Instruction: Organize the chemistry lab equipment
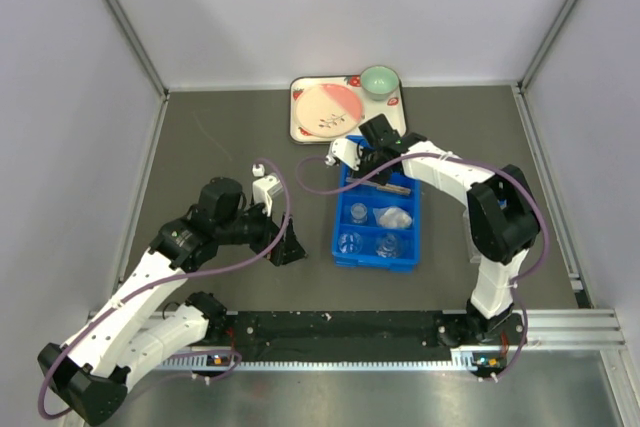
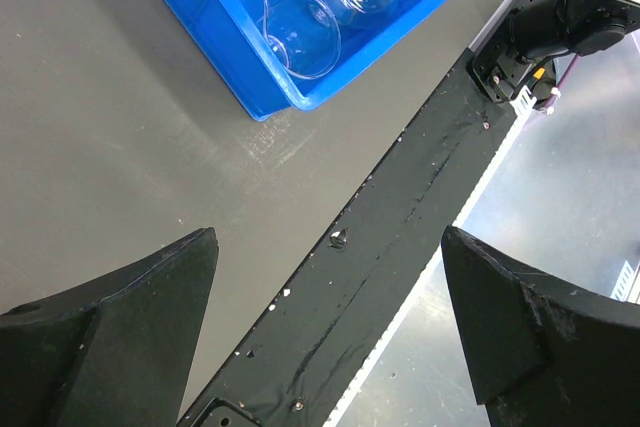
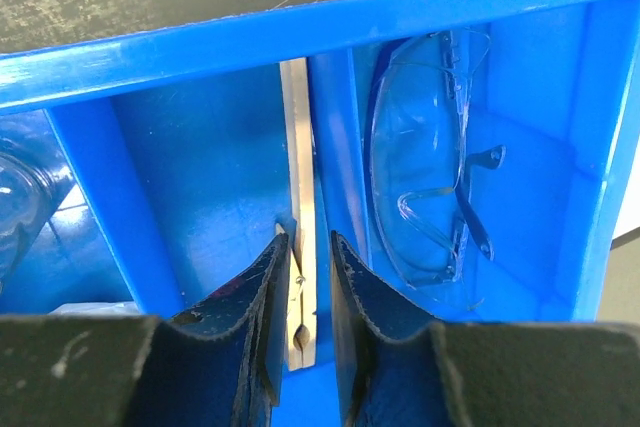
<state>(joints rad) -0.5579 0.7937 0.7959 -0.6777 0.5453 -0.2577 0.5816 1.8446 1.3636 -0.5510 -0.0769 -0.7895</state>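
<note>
While nearly closed, right pincer (image 3: pixel 312 277) hovers over wooden stick (image 3: pixel 298 197), blue bin (image 3: pixel 220 37).

A robot test cell: plain white walls (image 1: pixel 330 7) enclose a grey table (image 1: pixel 220 147).

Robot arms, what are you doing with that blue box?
They are sorting lab gear into the blue divided bin. The right gripper reaches down into it, its fingers slightly open above a wooden clothespin-like clamp lying along a divider. Clear safety glasses sit in the next compartment, and small glass beakers fill others. The left gripper hangs open and empty above the bare table nearby.
</note>
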